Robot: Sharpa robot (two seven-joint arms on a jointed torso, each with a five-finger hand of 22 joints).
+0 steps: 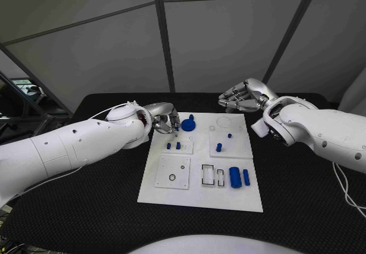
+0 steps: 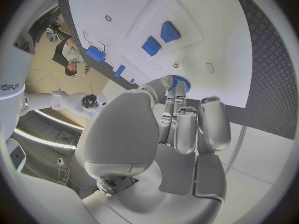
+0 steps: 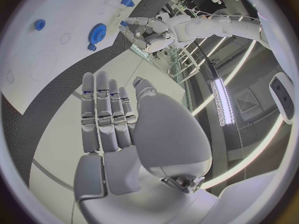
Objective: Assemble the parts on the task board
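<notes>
Writing "sharpa" shows on the left arm. Board (image 1: 200,197) holds about seven blue parts. Left hand (image 1: 163,119) pinches a small blue part beside the gear (image 1: 188,125), fingers together. Right hand (image 1: 243,96) hangs empty, fingers side by side.

Right robot hand (image 3: 124,134): palm open, fingers (image 3: 102,109) extended side by side, straight, holding nothing. Beyond the fingertips, white task board (image 3: 37,59) on the dark surface (image 3: 62,97). On the board: blue gear (image 3: 97,33), a small blue part (image 3: 91,47) just beside it, a round blue part (image 3: 40,24) apart (exact shape unclear), another blue part (image 3: 127,1) near the far edge. Left robot hand (image 3: 140,32) beside the board's edge.
</notes>
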